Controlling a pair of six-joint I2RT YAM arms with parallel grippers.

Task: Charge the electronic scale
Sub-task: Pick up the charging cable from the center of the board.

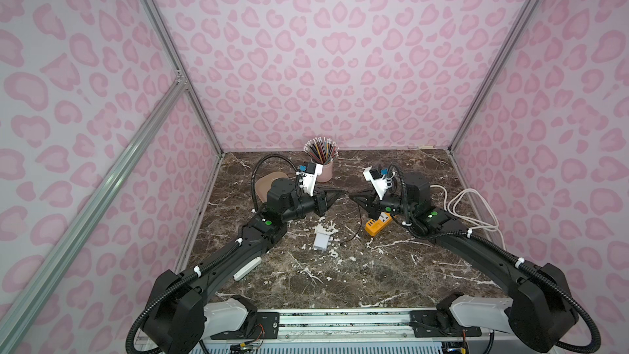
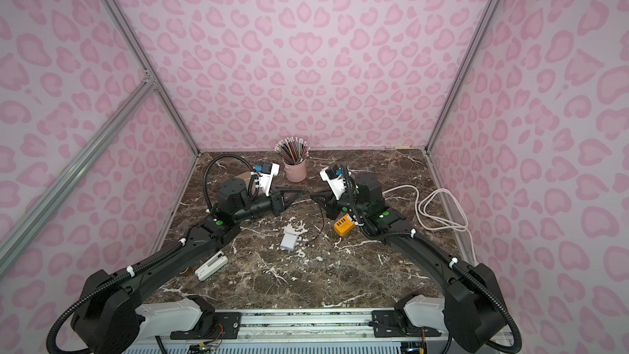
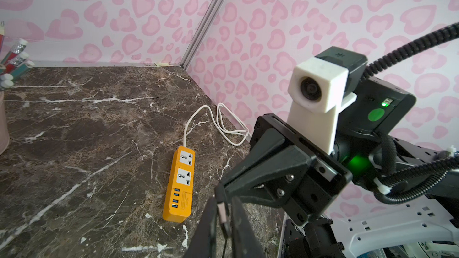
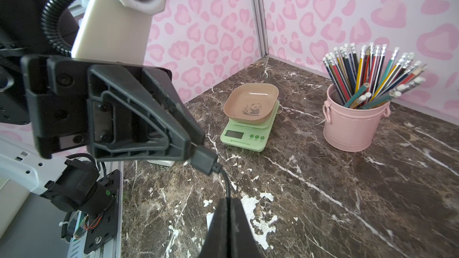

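The dark marble tabletop (image 1: 374, 267) carries everything, and the two arms reach in over its middle so that the left gripper (image 4: 191, 145) and right gripper (image 4: 228, 201) meet tip to tip above it, which reads as a hand-over. Off to the far side of both tips stands the pink bucket of pencils (image 4: 352, 125), clear of the work. The electronic scale (image 4: 244, 136) sits on the table behind the left gripper, past its wrist toward the far corner, well apart from both tips and with no lead at it in view. Since it is on the left arm's side, that is probably why this arm takes the connector. The orange power strip (image 3: 178, 187) lies below the right gripper's wrist, and the white charger block (image 1: 321, 241) lies below the meeting tips, on their near side. The right gripper is clenched on the black cable (image 1: 360, 219), whose loose length hangs down to the table near the block. The left gripper's fingers are closing around the plug (image 4: 204, 161) at the cable's end, just beside the right tips.
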